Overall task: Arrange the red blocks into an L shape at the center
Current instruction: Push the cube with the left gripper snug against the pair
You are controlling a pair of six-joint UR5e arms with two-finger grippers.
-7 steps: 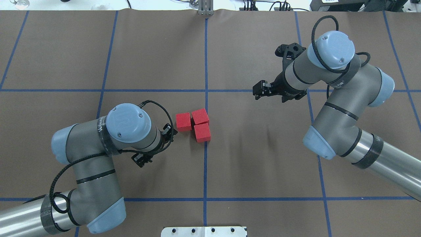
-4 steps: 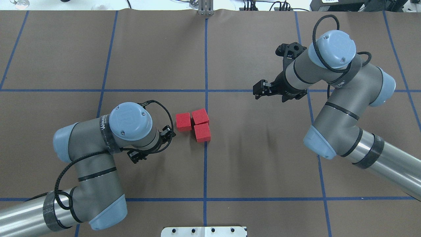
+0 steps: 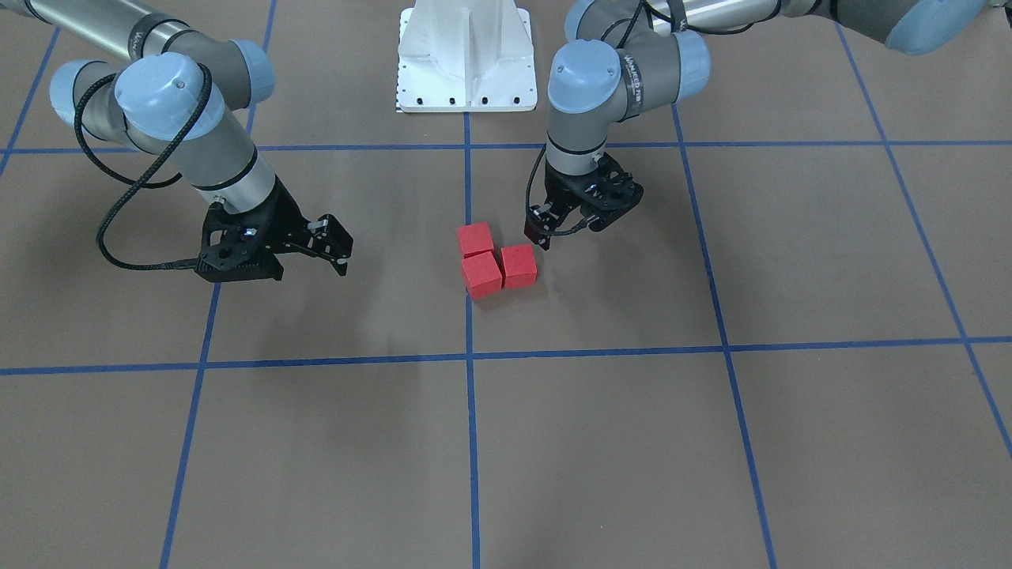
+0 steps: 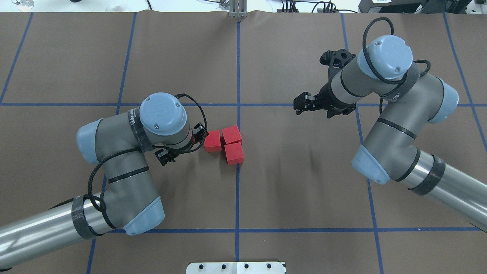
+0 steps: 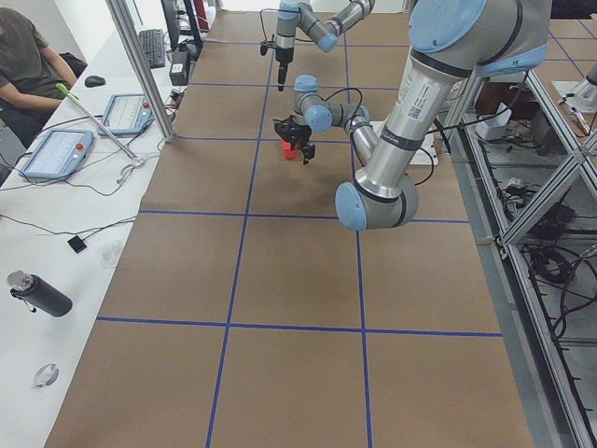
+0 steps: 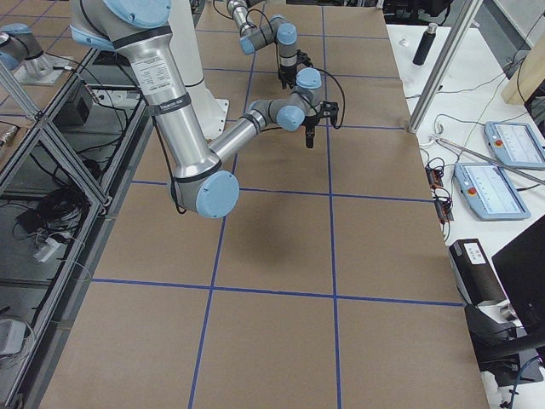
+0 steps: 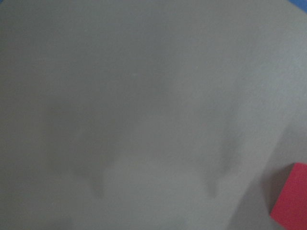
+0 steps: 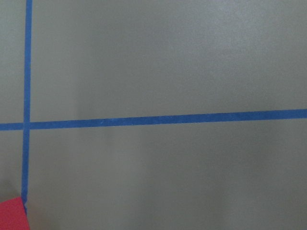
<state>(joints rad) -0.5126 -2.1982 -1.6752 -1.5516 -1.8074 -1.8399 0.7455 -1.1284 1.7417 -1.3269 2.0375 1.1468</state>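
Brown table (image 4: 304,182), blue-taped grid: three red blocks (image 4: 231,134) touch in an L at center (image 4: 238,171). Jaws wide, the left end effector (image 3: 574,224) sits just beside them; the right end effector (image 4: 300,103), parted, hangs well apart. Lettering on the wrist band (image 4: 134,121) starts "WAN", remainder illegible.

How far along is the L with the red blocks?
Done: the three red blocks form a touching L beside the central blue line, two overlapping it. In hand: the left gripper sits at the end block, apparently not gripping it; the right gripper hovers open, apart. Left: perhaps squaring the slightly skewed blocks.
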